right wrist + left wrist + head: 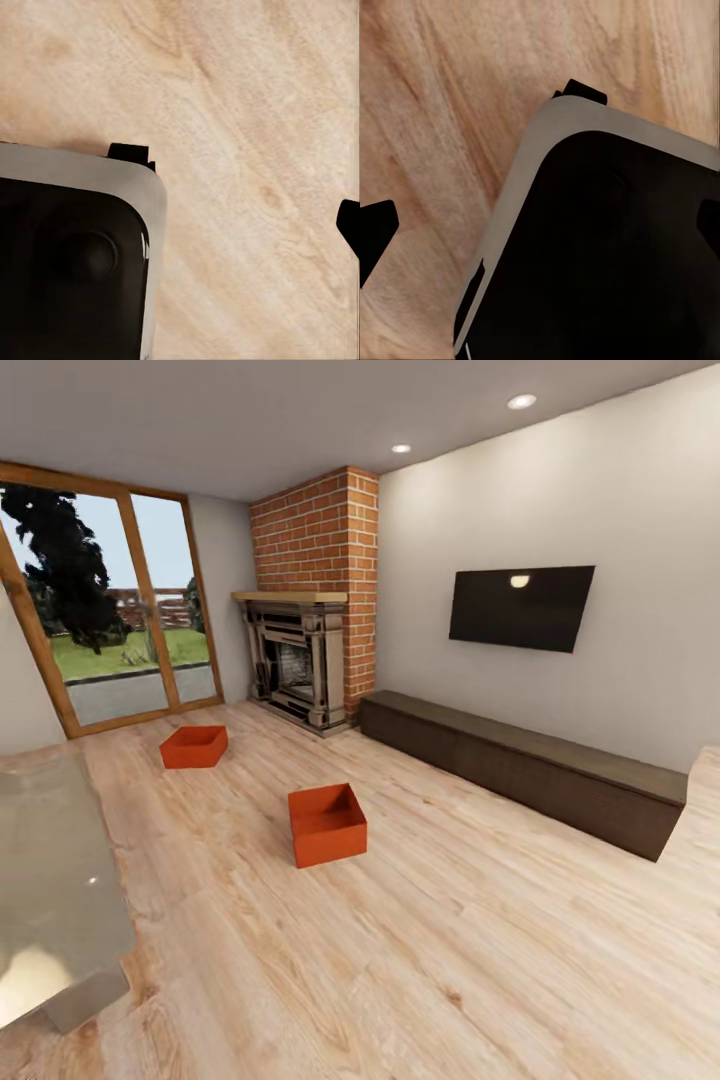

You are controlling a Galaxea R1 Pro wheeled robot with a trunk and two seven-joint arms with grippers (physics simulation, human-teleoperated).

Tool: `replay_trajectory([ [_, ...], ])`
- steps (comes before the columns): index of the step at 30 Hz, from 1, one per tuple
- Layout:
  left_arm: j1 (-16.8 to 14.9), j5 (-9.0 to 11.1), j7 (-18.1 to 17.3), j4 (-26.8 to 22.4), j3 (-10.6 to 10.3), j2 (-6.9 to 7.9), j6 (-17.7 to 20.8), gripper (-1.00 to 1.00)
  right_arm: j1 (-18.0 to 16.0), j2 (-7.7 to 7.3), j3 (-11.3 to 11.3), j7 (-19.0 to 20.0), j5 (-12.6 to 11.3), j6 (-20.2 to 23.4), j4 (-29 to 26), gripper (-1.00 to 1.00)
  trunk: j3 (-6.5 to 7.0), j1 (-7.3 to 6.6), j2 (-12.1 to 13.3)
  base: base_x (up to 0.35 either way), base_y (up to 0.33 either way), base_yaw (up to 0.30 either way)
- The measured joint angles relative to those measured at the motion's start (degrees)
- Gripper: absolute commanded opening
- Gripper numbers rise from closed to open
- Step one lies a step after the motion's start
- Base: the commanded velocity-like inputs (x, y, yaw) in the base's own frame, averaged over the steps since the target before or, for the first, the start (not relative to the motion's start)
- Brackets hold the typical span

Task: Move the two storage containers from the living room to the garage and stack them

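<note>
A home living room: brick fireplace (pixel 305 650), wall TV (pixel 520 607), low bench (pixel 520 765), glass doors (pixel 110 610), plank floor (pixel 450 940).

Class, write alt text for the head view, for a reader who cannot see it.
Two orange-red open-top storage containers, one nearer and one farther, sit apart on the light wood floor of a living room. Behind them are a brick fireplace, glass doors, a wall-mounted black TV and a long low dark bench.
</note>
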Motion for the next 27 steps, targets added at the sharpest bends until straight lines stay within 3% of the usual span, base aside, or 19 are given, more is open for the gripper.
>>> replay_trajectory([
  [11,0.00,-0.05,0.00,-0.03,-0.01,0.00,-0.10,1.00,0.00,0.06,0.00,0.02,-0.04,0.00,0.00,1.00,0.00,0.00,0.00,0.324,-0.053,0.256],
  [27,0.00,0.07,0.00,0.04,-0.01,0.00,-0.05,1.00,0.01,-0.36,0.08,0.86,0.04,0.18,-0.02,1.00,0.00,0.00,0.00,0.321,-0.103,0.021],
])
